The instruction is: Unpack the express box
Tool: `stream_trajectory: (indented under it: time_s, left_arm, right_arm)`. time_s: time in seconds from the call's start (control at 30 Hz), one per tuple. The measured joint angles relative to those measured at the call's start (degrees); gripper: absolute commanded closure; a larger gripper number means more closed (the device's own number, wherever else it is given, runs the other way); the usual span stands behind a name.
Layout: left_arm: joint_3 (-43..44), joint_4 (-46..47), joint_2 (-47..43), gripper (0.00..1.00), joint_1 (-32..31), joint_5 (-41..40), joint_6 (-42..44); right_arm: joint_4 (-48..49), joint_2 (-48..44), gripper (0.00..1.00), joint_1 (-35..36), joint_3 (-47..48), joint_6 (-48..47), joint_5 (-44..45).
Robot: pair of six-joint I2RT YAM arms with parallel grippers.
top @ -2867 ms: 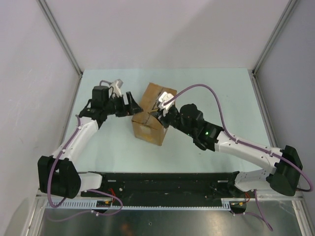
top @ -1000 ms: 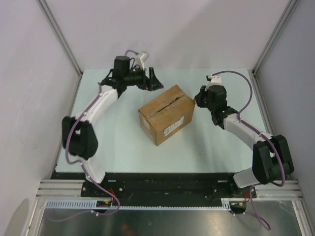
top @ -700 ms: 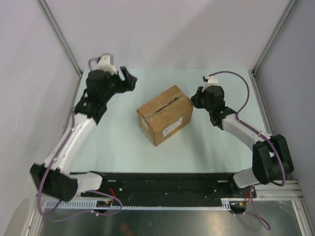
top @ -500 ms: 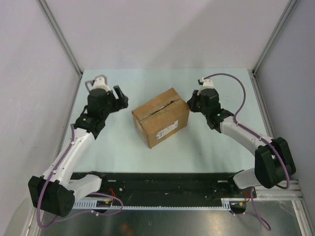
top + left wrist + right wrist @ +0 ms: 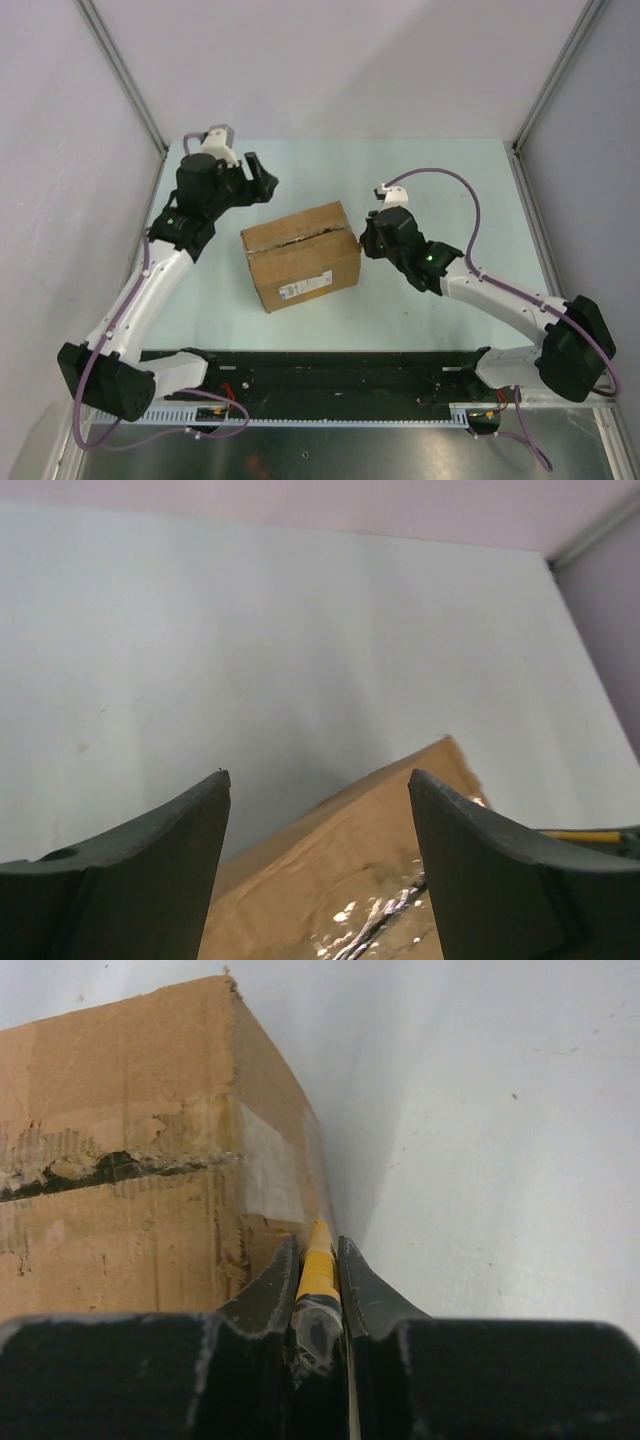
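Express box [image 5: 300,255] sits mid-table [image 5: 450,180], flaps up, skewed a bit against the table edges. The top seam [image 5: 300,240] runs lengthwise and looks ragged. The white label [image 5: 305,288] is on the side facing the arm bases.

Left gripper [image 5: 260,178] hangs beyond the box's far-left corner, near it but apart as far as I see from overhead. In its wrist view both fingers [image 5: 150,860] are spread wide with nothing between them. I'm looking past them at a box corner with bare table beyond.

Right gripper [image 5: 368,240] is right at the box's right end. In its wrist view the fingers are pressed in on a slim yellow tool [image 5: 318,1270], pinching it from both sides. The tool's tip meets the box's end face about where the clear tape [image 5: 270,1175] coming over from the seam stops. I can't tell whether the tip is into the cardboard or just touching.

The tape along the seam at that end is torn and wrinkled, the paper skin is peeled in patches, and a dark gap shows between the flaps.
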Motion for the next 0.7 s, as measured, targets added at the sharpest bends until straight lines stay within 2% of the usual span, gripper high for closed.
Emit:
stream_trajectory:
  time_s: [0.23,0.43,0.53,0.7]
  left_arm:
    - [7.7,1.2,10.7,0.24,-10.8,2.9,3.3]
    - [13.4,1.0,21.6,0.23,-15.9,2.8,5.1]
    - [15.1,0.8,25.2,0.26,-17.2,1.6,6.7]
    - [15.2,0.5,26.4,0.42,-18.4,-1.0,9.4]
  right_arm:
    - [-1.9,-6.8,1.00,-5.3,0.0,0.7,0.6]
    - [3.2,-12.4,1.00,-11.9,-0.8,-0.4,-7.7]
    - [7.1,-13.2,1.00,-13.1,-2.1,-0.4,-13.3]
    - [11.8,-13.1,1.00,-14.5,-5.2,0.3,-20.1]
